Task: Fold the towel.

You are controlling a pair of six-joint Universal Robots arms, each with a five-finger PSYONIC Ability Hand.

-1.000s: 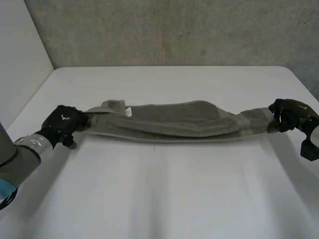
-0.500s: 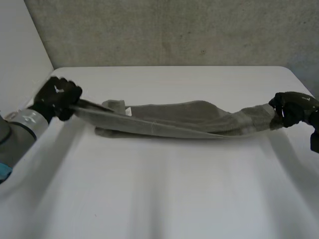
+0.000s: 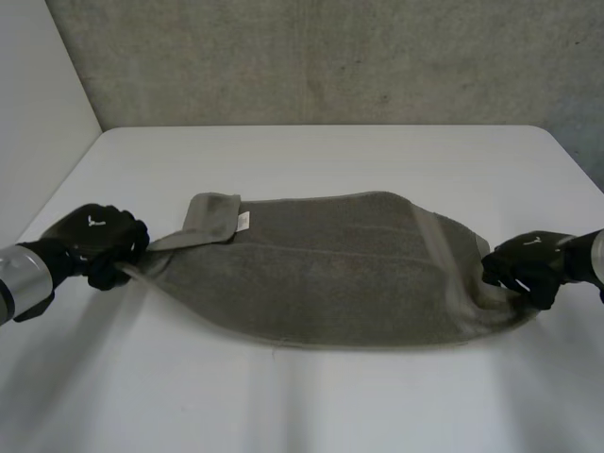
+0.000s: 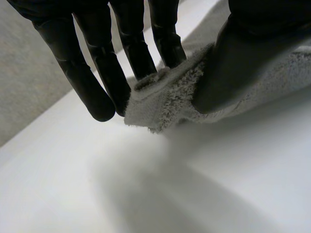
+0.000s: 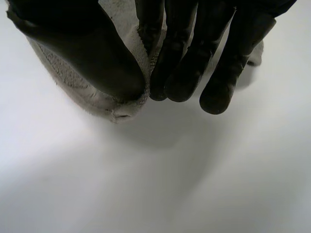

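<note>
A grey towel (image 3: 330,269) lies stretched across the middle of the white table (image 3: 311,406), its far left corner folded over with a small white label showing. My left hand (image 3: 94,247) pinches the towel's left end, and in the left wrist view the towel (image 4: 165,97) is held between thumb and fingers (image 4: 97,82), just above the table. My right hand (image 3: 524,269) pinches the towel's right end. In the right wrist view the towel (image 5: 97,104) sits squeezed between the thumb and the fingers (image 5: 184,73).
A grey wall (image 3: 330,57) rises behind the table's far edge. White tabletop stretches in front of the towel toward the near edge and beyond it toward the wall.
Both hands have come toward the near side of the table, drawing the bunched towel with them. It now lies spread much wider.
</note>
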